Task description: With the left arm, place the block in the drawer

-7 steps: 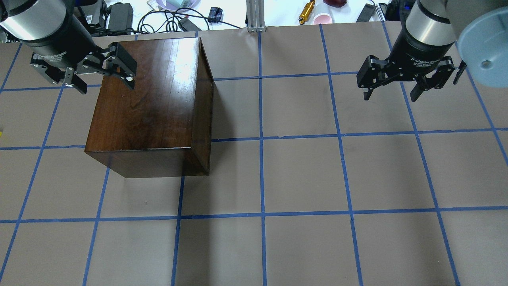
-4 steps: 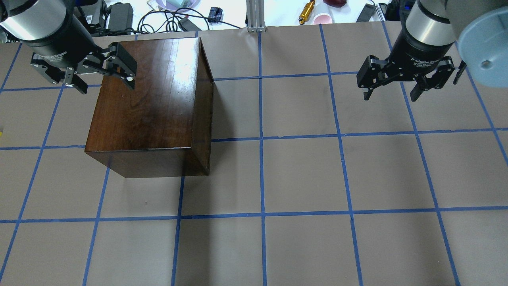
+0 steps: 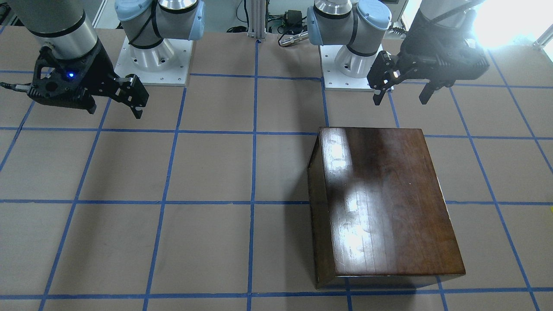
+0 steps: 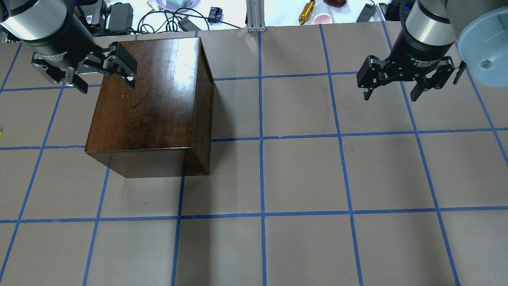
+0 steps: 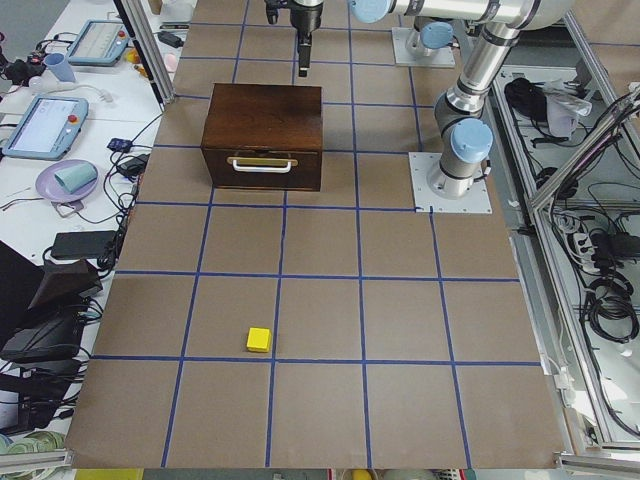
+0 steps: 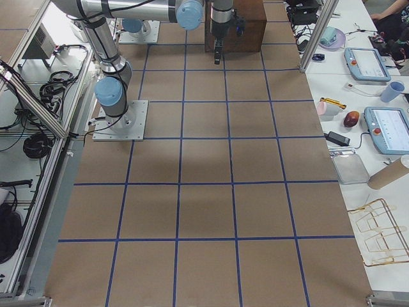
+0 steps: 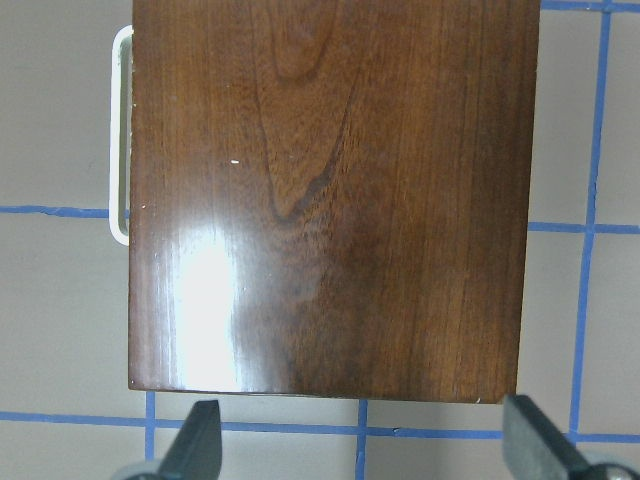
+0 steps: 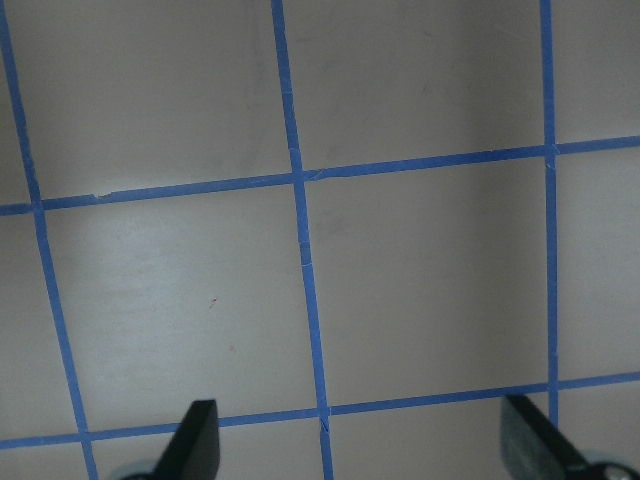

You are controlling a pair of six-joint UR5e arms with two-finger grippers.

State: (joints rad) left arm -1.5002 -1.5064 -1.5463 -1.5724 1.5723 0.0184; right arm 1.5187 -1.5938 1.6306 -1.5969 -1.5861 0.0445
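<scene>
The yellow block (image 5: 259, 339) lies on the table mat far from the box, towards the table's left end; only a sliver of it (image 4: 0, 134) shows at the overhead view's left edge. The dark-brown box (image 4: 151, 103) (image 3: 380, 203) stands with its drawer shut, the white handle (image 5: 262, 163) (image 7: 118, 130) on the front that faces the block. My left gripper (image 4: 101, 77) (image 3: 399, 93) hangs open and empty above the box's edge on the robot's side. My right gripper (image 4: 391, 93) (image 3: 114, 111), with a blue light, is open and empty above bare mat.
The table mat (image 4: 301, 174) is brown with a blue tape grid. Cables, tablets and cups (image 5: 70, 180) lie on the white bench beyond the table's far edge. The two arm bases (image 3: 153, 56) (image 3: 350, 56) stand at the robot's side.
</scene>
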